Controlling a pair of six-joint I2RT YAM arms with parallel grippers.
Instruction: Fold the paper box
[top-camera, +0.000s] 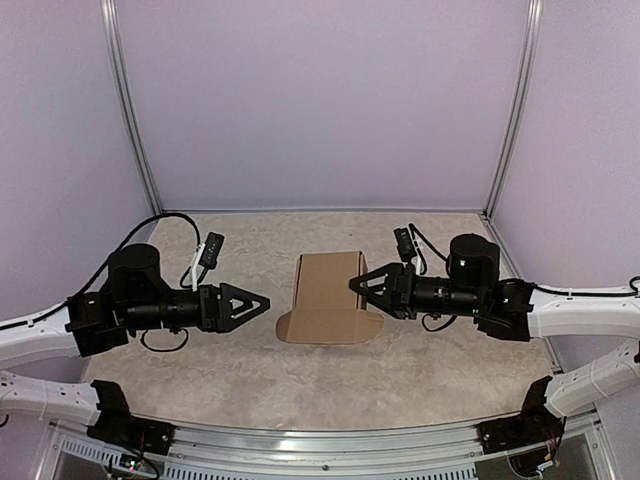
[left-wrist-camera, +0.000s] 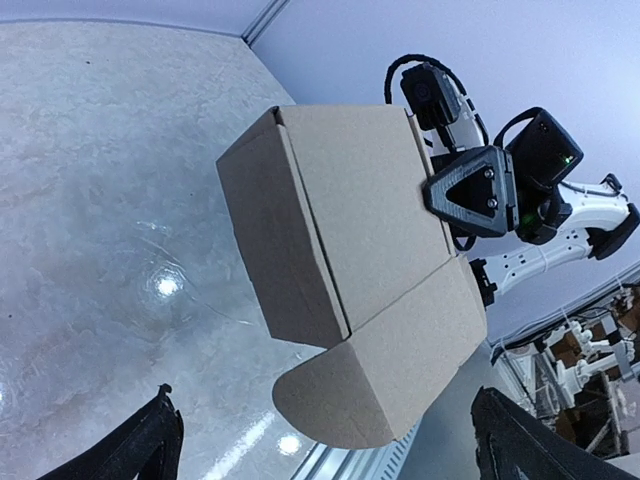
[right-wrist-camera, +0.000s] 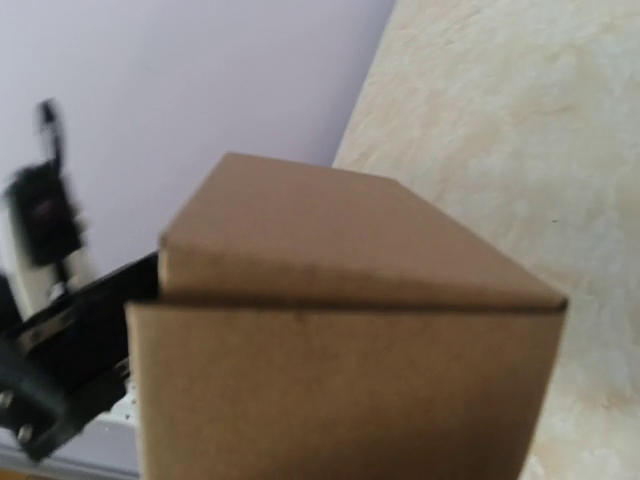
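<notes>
The paper box (top-camera: 328, 292) is a brown cardboard box folded into a squarish shape over the middle of the table. A rounded flap (top-camera: 296, 327) sticks out at its near left corner. The left wrist view shows the box (left-wrist-camera: 350, 230) and the flap (left-wrist-camera: 345, 395) close up. My left gripper (top-camera: 262, 303) is open and empty just left of the box, not touching it; both of its fingertips (left-wrist-camera: 150, 445) show low in its wrist view. My right gripper (top-camera: 356, 285) holds the box by its right side, above the table. The box (right-wrist-camera: 340, 340) fills the right wrist view and hides the fingers.
The marbled table top (top-camera: 420, 360) is walled by pale panels on three sides. Cables loop beside each arm (top-camera: 200, 262). A metal rail (top-camera: 320, 440) runs along the near edge between the arm bases.
</notes>
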